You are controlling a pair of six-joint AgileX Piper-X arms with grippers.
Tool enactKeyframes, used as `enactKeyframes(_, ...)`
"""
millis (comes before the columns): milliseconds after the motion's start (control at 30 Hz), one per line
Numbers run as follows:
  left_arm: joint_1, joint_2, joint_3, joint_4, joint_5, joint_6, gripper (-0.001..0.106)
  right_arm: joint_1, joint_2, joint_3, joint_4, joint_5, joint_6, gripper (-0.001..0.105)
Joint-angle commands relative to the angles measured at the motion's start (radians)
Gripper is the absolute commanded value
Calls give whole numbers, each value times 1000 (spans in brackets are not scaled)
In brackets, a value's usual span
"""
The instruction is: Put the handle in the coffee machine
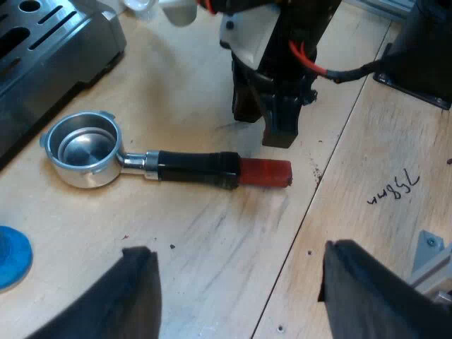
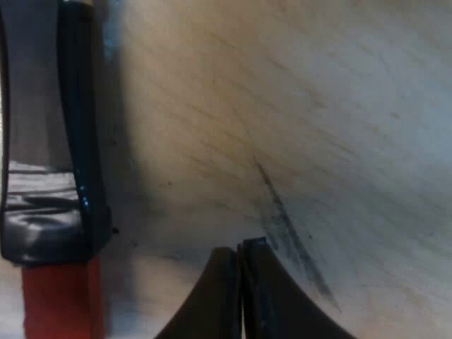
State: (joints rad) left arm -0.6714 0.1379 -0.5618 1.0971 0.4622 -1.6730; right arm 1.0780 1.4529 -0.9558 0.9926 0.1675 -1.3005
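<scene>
**Holder [image 1: 169, 164] loose on the table [image 1: 212, 240], right gripper [image 2: 240, 282] shut beside it**

Portafilter-style, the holder lies flat on the wooden table. Its round metal basket points toward the espresso machine [image 1: 49, 42], and its dark handle ends in a red tip [image 1: 265, 173]. My right gripper has its two black fingers pressed together with nothing between them. I see them low over bare wood, just beside the red tip and not touching the handle. My left gripper [image 1: 236, 258] hangs above the table with its fingers spread wide, gripping nothing, and the holder lies beyond them. A blue tamper [image 1: 10, 258] sits near the basket end.
</scene>
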Motion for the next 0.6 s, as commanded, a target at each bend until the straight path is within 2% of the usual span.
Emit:
enactKeyframes(33, -3, 3, 0, -3, 7, -4, 53, 0, 21, -4, 5, 0, -4, 0)
enactKeyframes(200, -3, 3, 10, 6, 7, 15, 53, 0, 48, 24, -67, -50, -6, 0)
enactKeyframes(400, -3, 3, 9, 6, 13, 18, 53, 0, 48, 68, -136, -60, 48, 0)
enactKeyframes(600, -3, 3, 9, 6, 13, 22, 53, 0, 69, 85, -201, -121, 48, 0)
